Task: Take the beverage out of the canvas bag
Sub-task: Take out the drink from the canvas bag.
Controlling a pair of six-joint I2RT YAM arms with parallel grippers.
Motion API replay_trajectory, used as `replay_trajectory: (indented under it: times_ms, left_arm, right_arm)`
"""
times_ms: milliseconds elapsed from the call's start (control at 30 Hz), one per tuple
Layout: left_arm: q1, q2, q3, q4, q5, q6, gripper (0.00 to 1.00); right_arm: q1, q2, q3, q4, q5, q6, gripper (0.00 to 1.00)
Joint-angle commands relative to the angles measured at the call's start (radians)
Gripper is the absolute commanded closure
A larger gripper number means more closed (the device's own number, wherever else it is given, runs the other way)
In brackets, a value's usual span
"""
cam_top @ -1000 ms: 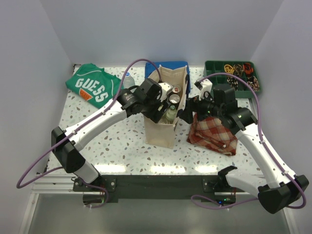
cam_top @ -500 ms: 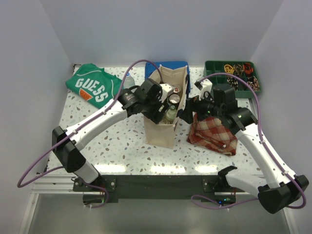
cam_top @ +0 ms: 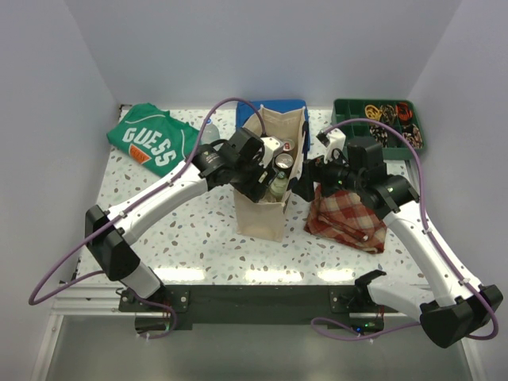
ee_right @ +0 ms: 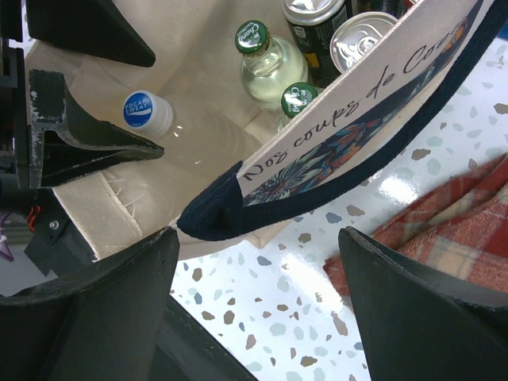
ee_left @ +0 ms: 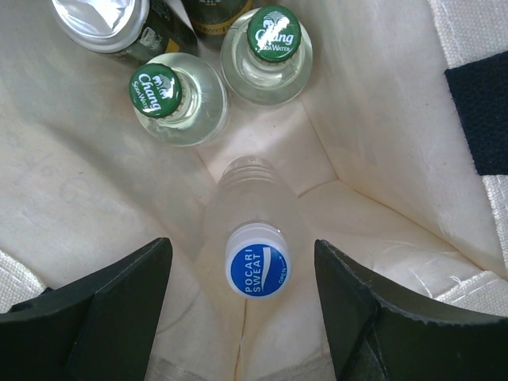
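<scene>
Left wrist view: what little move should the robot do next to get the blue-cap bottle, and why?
Probably lower the left jaws a little and close them on the Pocari Sweat bottle. They stand open on either side of its blue cap, not touching it, and it sits apart from the Chang bottles in the canvas bag.

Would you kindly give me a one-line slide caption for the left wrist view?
Open left claw straddles a blue-capped Pocari Sweat bottle inside the canvas bag, beside two green-capped bottles.

Matt canvas bag, glossy speckled table
</scene>
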Motion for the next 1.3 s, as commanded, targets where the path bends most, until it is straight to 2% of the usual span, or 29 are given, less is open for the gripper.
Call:
replay_trajectory:
  times_ms: [0, 167, 267, 400, 433, 600, 633, 833, 1267]
  left_arm:
    - [-0.01, 0.012, -0.001, -0.052, 0.044, -0.007, 0.23]
    - [-0.015, 0.016, -0.004, -0.052, 0.053, -0.005, 0.25]
    - [-0.016, 0.016, -0.006, -0.053, 0.058, -0.005, 0.34]
    - [-0.018, 0.013, -0.006, -0.053, 0.061, -0.005, 0.52]
    - [-0.018, 0.012, -0.006, -0.055, 0.061, -0.005, 0.61]
    - [-0.018, 0.011, -0.007, -0.055, 0.061, -0.004, 0.83]
    - [-0.018, 0.012, -0.006, -0.055, 0.056, -0.005, 0.9]
    - [-0.023, 0.028, -0.009, -0.062, 0.061, -0.004, 1.0]
    - [-0.035, 0.022, 0.003, -0.064, 0.046, -0.008, 1.0]
  right_arm:
    - [0.003, -0.005, 0.028, 0.01, 0.013, -0.012, 0.14]
    - [0.001, -0.004, 0.026, 0.01, 0.016, -0.012, 0.14]
    - [0.001, -0.004, 0.028, 0.01, 0.016, -0.012, 0.14]
    - [0.003, -0.004, 0.026, 0.011, 0.019, -0.014, 0.14]
    - [0.001, -0.004, 0.026, 0.011, 0.019, -0.014, 0.14]
    - [0.003, -0.004, 0.025, 0.013, 0.02, -0.014, 0.14]
    - [0.003, -0.004, 0.023, 0.014, 0.019, -0.014, 0.14]
    - [0.001, -0.005, 0.02, 0.013, 0.022, -0.016, 0.14]
    - [0.003, -0.007, 0.014, 0.016, 0.025, -0.012, 0.14]
